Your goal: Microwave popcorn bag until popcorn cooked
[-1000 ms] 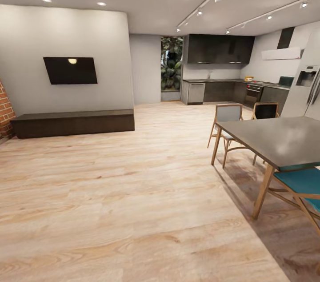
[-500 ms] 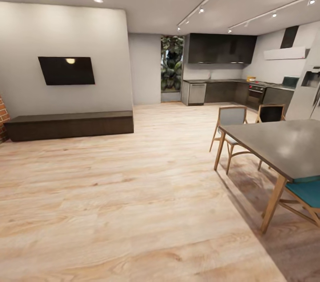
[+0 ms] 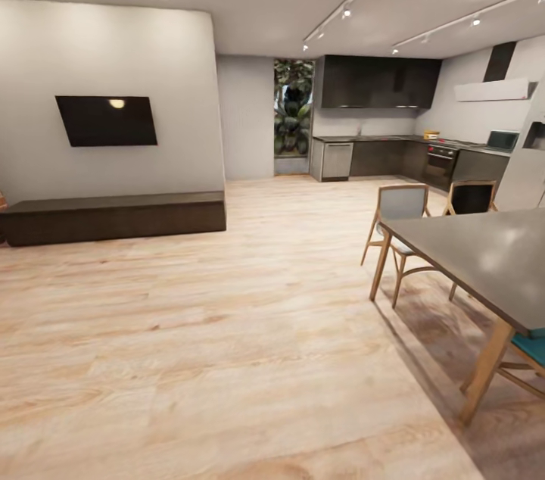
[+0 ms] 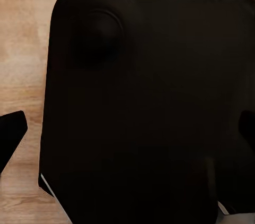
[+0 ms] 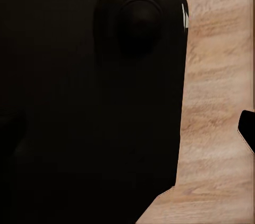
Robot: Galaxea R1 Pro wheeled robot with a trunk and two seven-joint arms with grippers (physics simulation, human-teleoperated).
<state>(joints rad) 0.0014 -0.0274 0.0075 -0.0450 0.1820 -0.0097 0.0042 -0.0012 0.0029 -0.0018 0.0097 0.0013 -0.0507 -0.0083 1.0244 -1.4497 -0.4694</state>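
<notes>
Far across the room is the kitchen, where the microwave point(image 3: 502, 140) shows as a small dark box on the countertop point(image 3: 378, 138) at the right. Beside the hob a tiny yellowish thing point(image 3: 431, 135) is too small to identify. The popcorn bag and popcorn cannot be made out at this distance. In the left wrist view my left gripper point(image 4: 127, 134) hangs over the robot's black base, its dark fingertips point(image 4: 11, 135) at opposite edges, wide apart and empty. My right gripper point(image 5: 127, 131) is likewise over the base, with one fingertip point(image 5: 247, 131) against the wood floor.
A dark dining table point(image 3: 484, 253) with wooden chairs point(image 3: 400, 207) stands at the right. A low dark bench point(image 3: 113, 215) runs under a wall TV point(image 3: 106, 120) at the left. Wide wood floor point(image 3: 250, 298) leads ahead to the kitchen cabinets point(image 3: 378, 157) and built-in oven point(image 3: 440, 164).
The whole head view has shifted: the camera has rolled forward, so the table slid right and lower, the TV and bench drifted left, and the kitchen looks slightly nearer.
</notes>
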